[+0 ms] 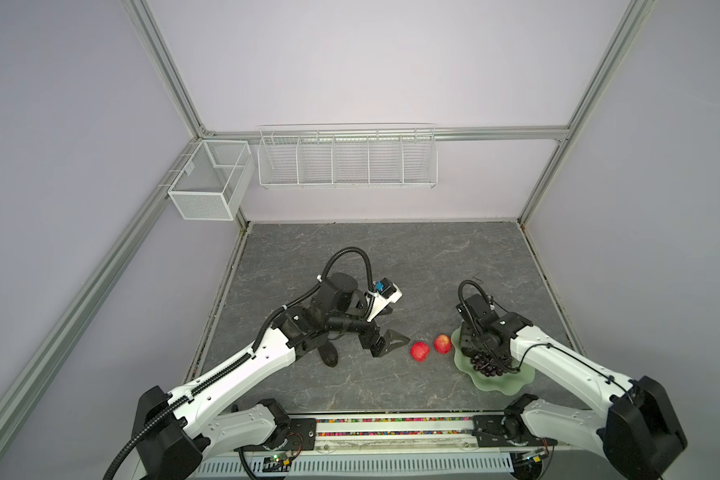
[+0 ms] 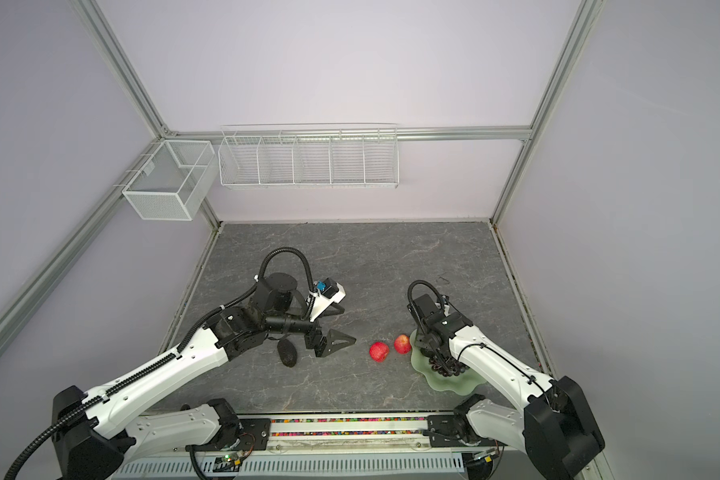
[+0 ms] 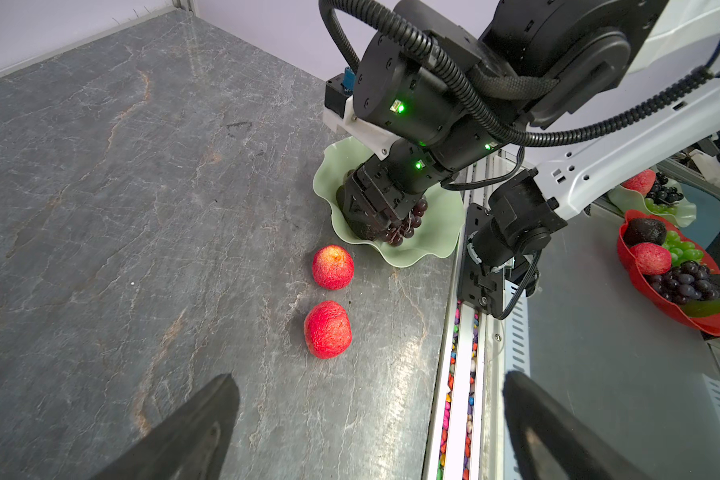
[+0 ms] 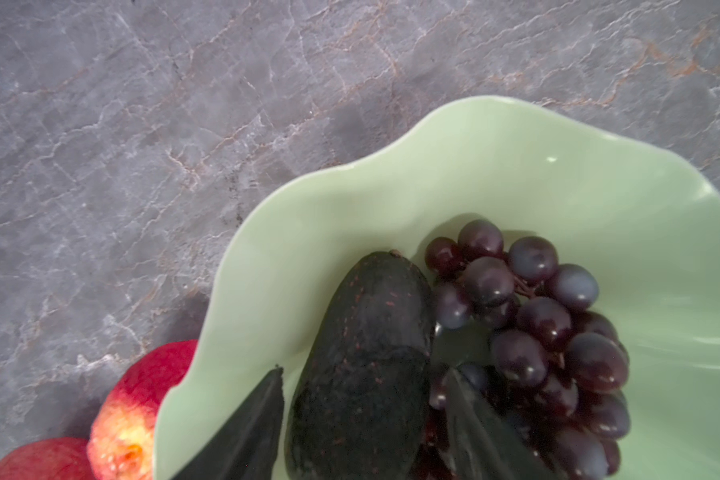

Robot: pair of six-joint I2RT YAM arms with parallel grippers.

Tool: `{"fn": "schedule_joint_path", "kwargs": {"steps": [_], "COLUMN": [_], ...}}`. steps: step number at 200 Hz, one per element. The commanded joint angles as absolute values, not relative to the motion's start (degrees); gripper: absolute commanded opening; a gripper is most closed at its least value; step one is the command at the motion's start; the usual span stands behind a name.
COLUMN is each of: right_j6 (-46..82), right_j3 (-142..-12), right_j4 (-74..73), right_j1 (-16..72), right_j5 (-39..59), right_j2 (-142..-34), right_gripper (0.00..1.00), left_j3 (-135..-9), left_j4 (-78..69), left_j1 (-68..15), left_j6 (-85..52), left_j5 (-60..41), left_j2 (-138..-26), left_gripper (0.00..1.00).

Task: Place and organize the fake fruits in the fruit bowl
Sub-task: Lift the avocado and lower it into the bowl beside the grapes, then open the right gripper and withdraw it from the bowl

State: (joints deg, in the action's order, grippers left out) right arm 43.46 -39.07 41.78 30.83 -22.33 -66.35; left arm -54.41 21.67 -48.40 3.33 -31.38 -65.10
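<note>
The pale-green fruit bowl [image 1: 504, 384] [image 2: 454, 384] [image 4: 474, 166] sits at the front right of the table. Inside it lie the purple grapes [image 4: 549, 324] [image 1: 485, 365] and a dark avocado [image 4: 366, 353]. My right gripper [image 4: 365, 370] reaches down into the bowl, open, its fingers [image 4: 258, 424] either side of that avocado with a sliver of green showing beside it. Two red apples [image 1: 420, 351] [image 1: 443, 343] [image 3: 328, 329] [image 3: 332, 267] rest on the table just left of the bowl. A second avocado [image 1: 330, 357] [image 2: 287, 352] lies under my left arm. My left gripper [image 3: 368, 376] [image 1: 400, 343] is open and empty, pointing at the apples.
White wire baskets [image 1: 346, 160] [image 1: 211, 183] hang on the back wall. A rail of coloured beads [image 1: 391, 426] runs along the table's front edge. Beyond that edge, in the left wrist view, stands a red bowl [image 3: 682, 316] of other fruit.
</note>
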Motion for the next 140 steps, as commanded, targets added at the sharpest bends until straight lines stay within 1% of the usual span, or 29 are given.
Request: {"fn": "schedule_joint_path", "kwargs": {"steps": [1, 34, 65, 85, 105, 136, 140], "right_j6": [43.7, 42.7, 39.7, 36.3, 34.4, 31.4, 30.7], "right_j3": [-40.3, -42.1, -46.7, -47.9, -47.5, -50.0, -52.0], "right_j4": [44.7, 46.7, 45.7, 38.2, 28.0, 17.5, 16.4], "right_j1": [30.5, 31.3, 38.0, 42.2, 45.8, 51.9, 52.9], "right_j5": [-24.0, -25.6, -29.6, -26.5, -22.9, -21.5, -21.5], "right_j2": [-64.7, -62.5, -61.2, -62.0, -64.3, -73.9, -75.3], "right_gripper": [0.66, 0.67, 0.74, 0.78, 0.80, 0.81, 0.81], "left_j3": [-54.0, -54.1, -53.5, -52.4, -53.6, -55.4, -55.4], "left_j4": [21.7, 22.4, 24.3, 26.5, 32.3, 44.7, 46.3], "left_j1": [-48.7, -48.7, -48.7, -48.7, -48.6, -48.7, -48.7], "left_j6": [4.8, 4.5, 2.3, -0.4, -6.5, -19.7, -21.6], "left_j5": [-31.6, -30.2, -24.9, -22.5, -13.8, -2.8, -1.4], "left_j2": [-64.6, -63.9, -61.2, -57.8, -54.4, -48.8, -47.8], "left_gripper": [0.99, 0.99, 0.99, 0.99, 0.99, 0.99, 0.99]}}
